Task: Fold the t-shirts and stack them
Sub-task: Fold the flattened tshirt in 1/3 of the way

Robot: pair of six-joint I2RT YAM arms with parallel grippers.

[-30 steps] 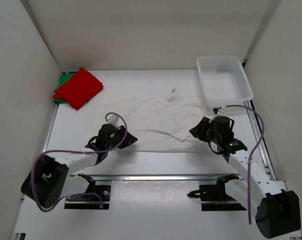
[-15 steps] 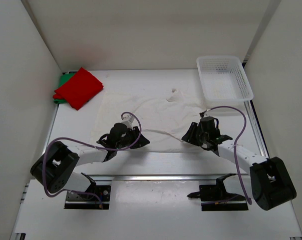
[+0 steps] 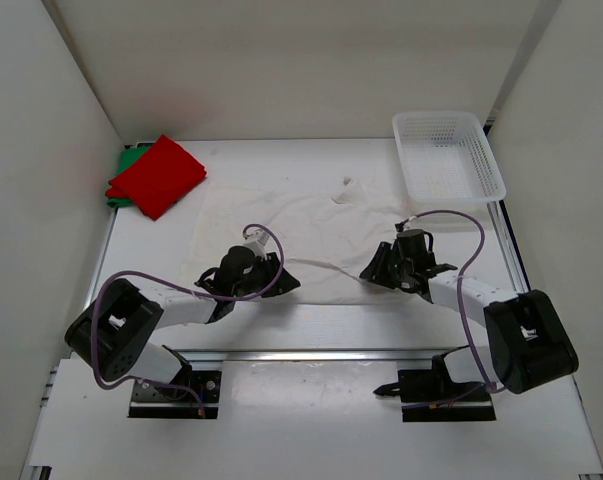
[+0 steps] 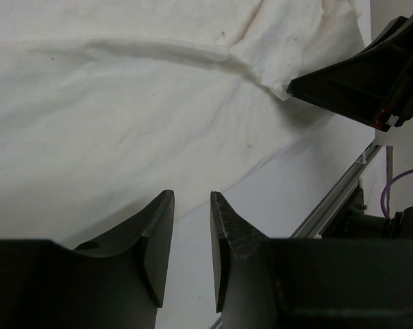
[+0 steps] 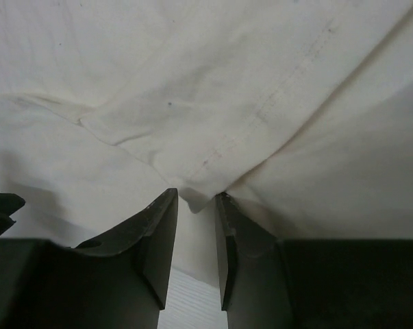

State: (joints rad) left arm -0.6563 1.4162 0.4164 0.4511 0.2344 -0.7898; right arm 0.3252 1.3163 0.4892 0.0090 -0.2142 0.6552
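The white t-shirt (image 3: 311,230) lies spread flat mid-table. The red t-shirt (image 3: 158,175) lies folded at the far left on the folded green t-shirt (image 3: 127,160), which shows only at its edge. My left gripper (image 3: 284,283) sits low at the white shirt's near hem, and in the left wrist view (image 4: 191,200) its jaws stand narrowly apart with only table between them. My right gripper (image 3: 373,270) is at the shirt's near right corner. In the right wrist view (image 5: 196,199) its jaws stand narrowly apart, with the cloth's corner (image 5: 196,195) dipping between the tips.
A white plastic mesh basket (image 3: 461,180) stands at the far right. White walls close in the left, back and right sides. A metal rail (image 3: 311,354) runs along the near edge in front of the arm bases.
Both grippers have swung inward along the white shirt's near edge and now face each other closer together. The last half second shows only a slight shift. The shirts have not moved.
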